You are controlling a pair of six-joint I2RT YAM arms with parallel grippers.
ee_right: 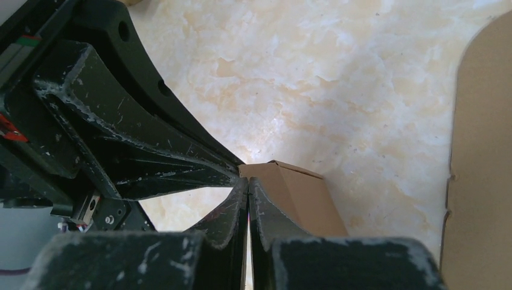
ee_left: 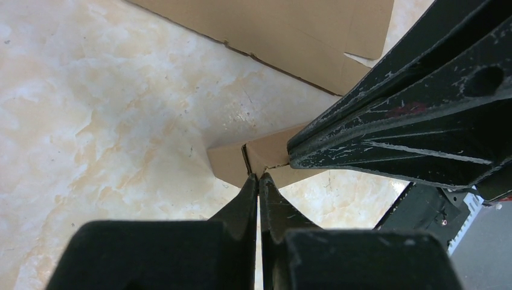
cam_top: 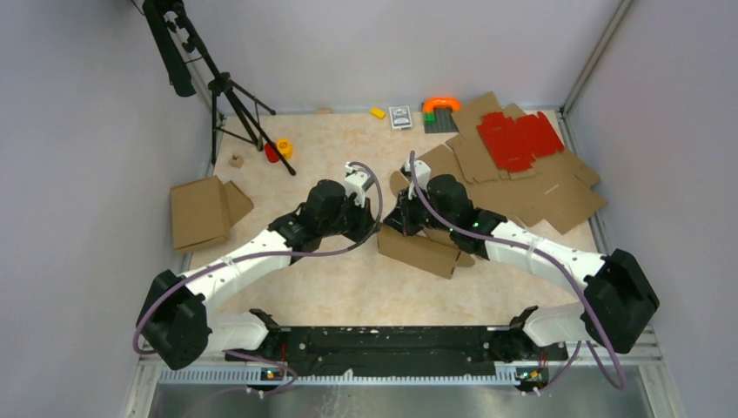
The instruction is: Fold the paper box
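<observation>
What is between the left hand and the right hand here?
A corner of the paper box; the left hand and right hand meet at it, shown in both wrist views.

Top view was bright, evenly lit from above; soft, faint shadows lay on bench (cam_top: 348, 287). Wrist views were sharp on marbled surface, with faint sheen; near parts of left gripper (ee_left: 258, 180) and right gripper (ee_right: 247, 181) looked dark, slightly blurred.

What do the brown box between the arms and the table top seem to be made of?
The paper box: plain brown cardboard, matte, with creases and raw cut edges. The table top: smooth, faintly glossy, beige marble pattern; perhaps printed laminate, possibly stone.
</observation>
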